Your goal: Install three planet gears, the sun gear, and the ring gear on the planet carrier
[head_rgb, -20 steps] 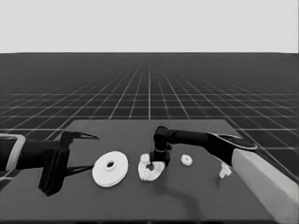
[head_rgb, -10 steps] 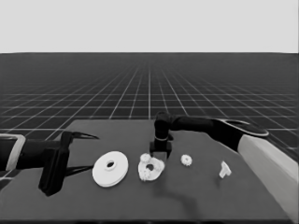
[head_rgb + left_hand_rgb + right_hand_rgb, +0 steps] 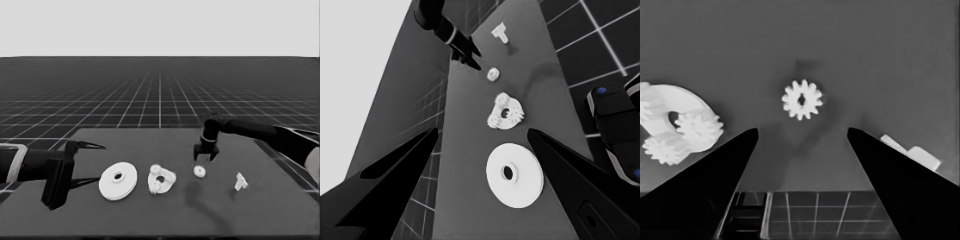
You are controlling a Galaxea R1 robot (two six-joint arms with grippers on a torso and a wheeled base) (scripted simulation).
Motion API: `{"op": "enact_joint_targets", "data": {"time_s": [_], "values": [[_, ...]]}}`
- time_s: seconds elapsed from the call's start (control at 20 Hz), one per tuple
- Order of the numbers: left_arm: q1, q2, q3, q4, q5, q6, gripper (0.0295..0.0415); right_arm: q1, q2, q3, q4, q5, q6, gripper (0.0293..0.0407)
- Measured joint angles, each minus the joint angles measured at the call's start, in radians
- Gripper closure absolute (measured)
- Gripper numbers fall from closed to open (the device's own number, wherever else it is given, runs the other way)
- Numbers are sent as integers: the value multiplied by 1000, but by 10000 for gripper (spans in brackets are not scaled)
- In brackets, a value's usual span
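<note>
Thin white piece (image 3: pixel 240 182) near the right end of the dark table (image 3: pixel 165 220), lying alone on the surface, well apart from that table's centre; same piece (image 3: pixel 500 33) toward the table's far end in the left wrist view; partly visible (image 3: pixel 912 151) close to the table's edge, floor grid beyond.

Dark table (image 3: pixel 150 215) bears white parts (image 3: pixel 118 180).
</note>
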Motion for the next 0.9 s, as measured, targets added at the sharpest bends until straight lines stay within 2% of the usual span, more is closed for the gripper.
{"op": "enact_joint_targets", "data": {"time_s": [0.1, 0.15, 0.5, 0.6, 0.9], "values": [[0, 0, 0, 0, 0, 0, 326, -122, 28, -70, -97, 75, -31, 315], [0, 0, 0, 0, 0, 0, 326, -150, 39, -96, -116, 94, -43, 315], [0, 0, 0, 0, 0, 0, 326, -183, 56, -137, -139, 122, -61, 315], [0, 0, 0, 0, 0, 0, 326, -184, 56, -138, -139, 122, -61, 386], [0, 0, 0, 0, 0, 0, 326, -183, 56, -138, -140, 123, -61, 387]]}}
